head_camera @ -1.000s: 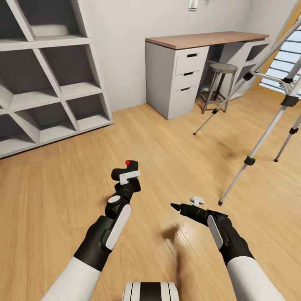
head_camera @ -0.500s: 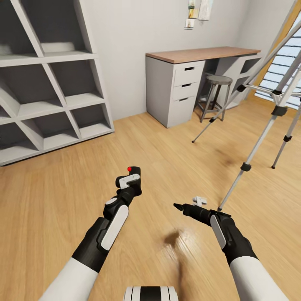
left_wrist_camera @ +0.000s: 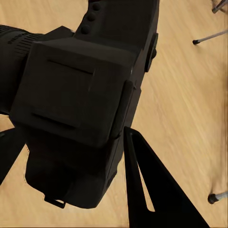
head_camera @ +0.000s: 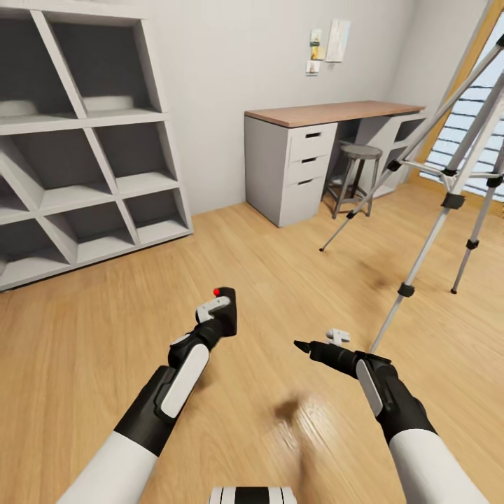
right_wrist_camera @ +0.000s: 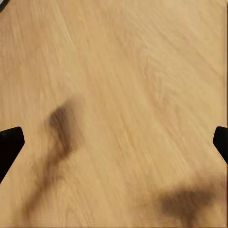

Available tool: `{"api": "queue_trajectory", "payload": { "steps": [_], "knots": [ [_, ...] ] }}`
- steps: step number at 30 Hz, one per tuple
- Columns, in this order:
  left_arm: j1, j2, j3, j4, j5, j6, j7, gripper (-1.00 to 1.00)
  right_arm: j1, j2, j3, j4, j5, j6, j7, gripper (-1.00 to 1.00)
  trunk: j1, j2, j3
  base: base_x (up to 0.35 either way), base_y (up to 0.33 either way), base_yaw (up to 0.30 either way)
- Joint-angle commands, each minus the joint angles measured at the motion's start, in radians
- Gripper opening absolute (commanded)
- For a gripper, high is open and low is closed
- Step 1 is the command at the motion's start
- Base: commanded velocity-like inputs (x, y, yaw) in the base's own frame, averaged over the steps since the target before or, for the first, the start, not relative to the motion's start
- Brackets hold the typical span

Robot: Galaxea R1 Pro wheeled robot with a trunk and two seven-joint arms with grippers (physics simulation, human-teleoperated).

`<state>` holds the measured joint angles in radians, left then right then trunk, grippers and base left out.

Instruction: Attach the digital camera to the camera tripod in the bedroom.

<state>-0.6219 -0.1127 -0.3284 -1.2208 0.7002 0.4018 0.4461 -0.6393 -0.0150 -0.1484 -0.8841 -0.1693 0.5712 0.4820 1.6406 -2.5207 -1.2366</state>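
- My left gripper is pinching the digital camera; the red button faces up. In the left wrist view the camera body sits between my fingers.
- My right gripper holds nothing; its fingers are spread wide over the wood floor, with only the two tips at the edges of the right wrist view.
- The camera tripod stands ahead and to my right, well apart from both grippers. Its nearest foot is just beside my right gripper. The tripod head is out of frame.
- Step in hand, as I judge it: carry the camera to the tripod head.
- Keep the pinch firm and the camera level while travelling.
- Raise the left arm before closing in, clearing the splayed legs.
- Keep the right arm away from the nearest leg; a knock could shift the tripod.
- Bring the head mount into view before lowering the camera.
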Motion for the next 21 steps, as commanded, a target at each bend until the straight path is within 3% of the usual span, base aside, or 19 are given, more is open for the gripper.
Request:
{"api": "queue_trajectory", "payload": {
  "steps": [1,3,4,6,13,18,21],
  "knots": [
    [0.0,0.007,-0.001,-0.001,0.034,-0.001,0.008,-1.0,0.0,-0.004,-0.002,-0.001,-0.007,0.009,0.002,1.0,-0.001,0.0,0.003,0.0,0.0,0.0],
    [-0.002,0.015,-0.001,-0.001,0.059,-0.003,0.007,-1.0,0.0,-0.007,-0.002,-0.001,-0.008,0.01,0.003,1.0,-0.001,0.0,0.011,0.0,0.0,0.0],
    [-0.001,0.036,0.0,-0.001,0.113,-0.008,-0.014,-1.0,0.0,-0.014,-0.002,-0.001,-0.012,0.012,0.006,1.0,-0.002,0.001,0.015,0.0,0.0,0.0],
    [-0.001,0.043,0.0,-0.002,0.123,-0.009,-0.034,-1.0,0.0,-0.02,-0.002,-0.002,-0.014,0.017,0.007,1.0,-0.003,0.001,0.022,0.0,0.0,0.0],
    [-0.001,0.05,-0.001,0.004,0.134,-0.01,-0.066,-1.0,0.0,-0.032,-0.002,-0.018,-0.015,0.025,0.007,1.0,-0.006,0.003,0.05,0.0,0.0,0.0],
    [-0.001,0.053,-0.001,0.004,0.137,-0.011,-0.073,-1.0,0.0,-0.062,-0.002,-0.044,-0.015,0.041,0.01,1.0,-0.008,0.004,0.069,0.0,0.0,0.0],
    [-0.001,0.053,-0.001,0.002,0.137,-0.011,-0.073,-1.0,0.0,-0.064,-0.002,-0.045,-0.015,0.042,0.009,1.0,-0.01,0.005,0.08,0.0,0.0,0.0]
  ]
}}
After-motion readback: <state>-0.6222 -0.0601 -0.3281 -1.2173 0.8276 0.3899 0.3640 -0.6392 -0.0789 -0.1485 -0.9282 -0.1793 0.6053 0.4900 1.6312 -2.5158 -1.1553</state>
